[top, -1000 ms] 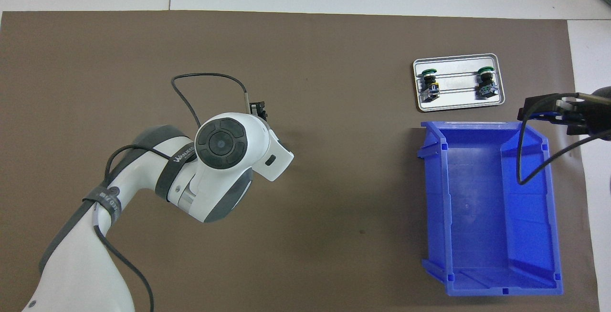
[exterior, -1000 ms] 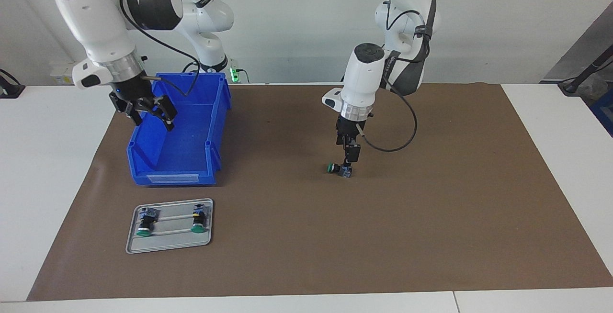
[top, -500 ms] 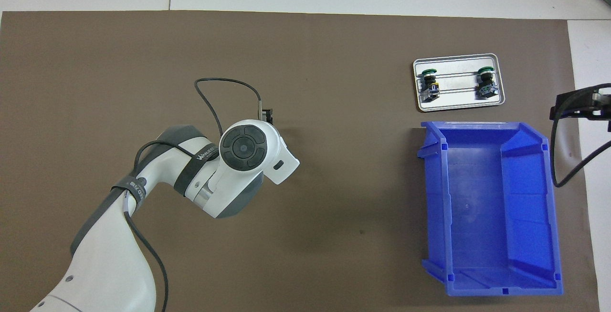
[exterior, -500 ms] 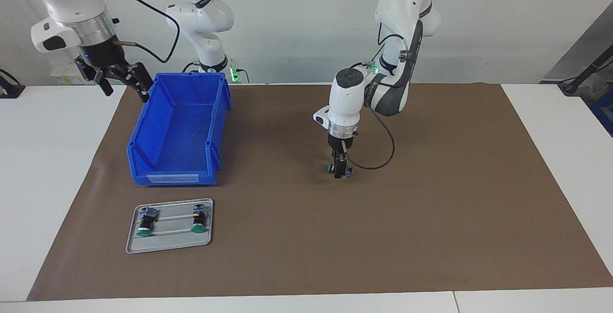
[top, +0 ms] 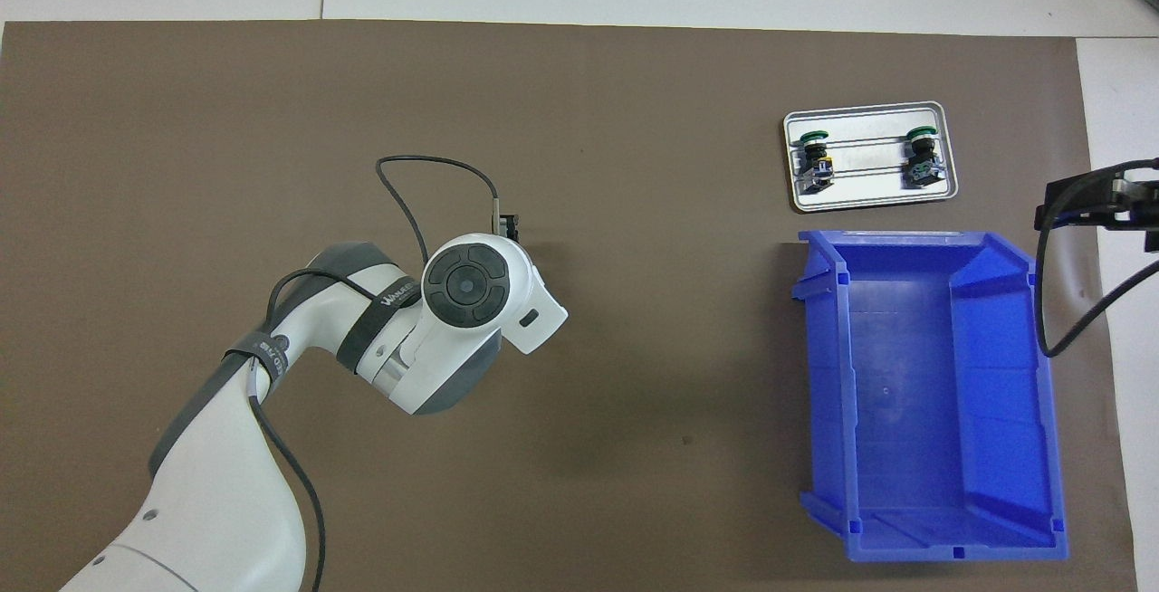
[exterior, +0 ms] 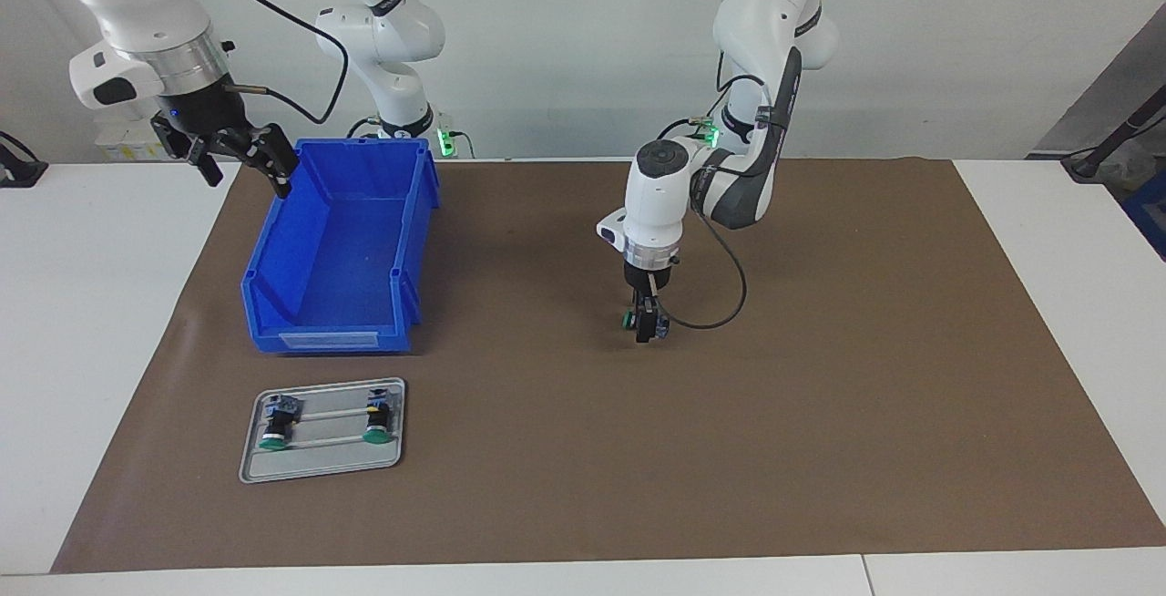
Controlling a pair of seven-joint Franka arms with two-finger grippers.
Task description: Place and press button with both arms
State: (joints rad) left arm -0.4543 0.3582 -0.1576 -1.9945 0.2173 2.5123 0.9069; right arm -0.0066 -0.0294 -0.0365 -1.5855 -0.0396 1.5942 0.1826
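The left gripper (exterior: 647, 330), jaws spread, straddles the button (exterior: 630, 320) lying mid-mat; next, pinching it. The right gripper (exterior: 239, 154) waits spread over the bin's (exterior: 337, 259) edge.

White table (exterior: 1048, 241) under a brown mat (exterior: 820, 414). Plain white wall (exterior: 565, 40) at the robots' end. Even light, soft shadows.

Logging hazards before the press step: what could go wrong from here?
1. The button lies on its side on the mat at the left gripper; closing may push or roll it.
2. The right gripper, open, waits over the blue bin's rim and could clip it when descending.
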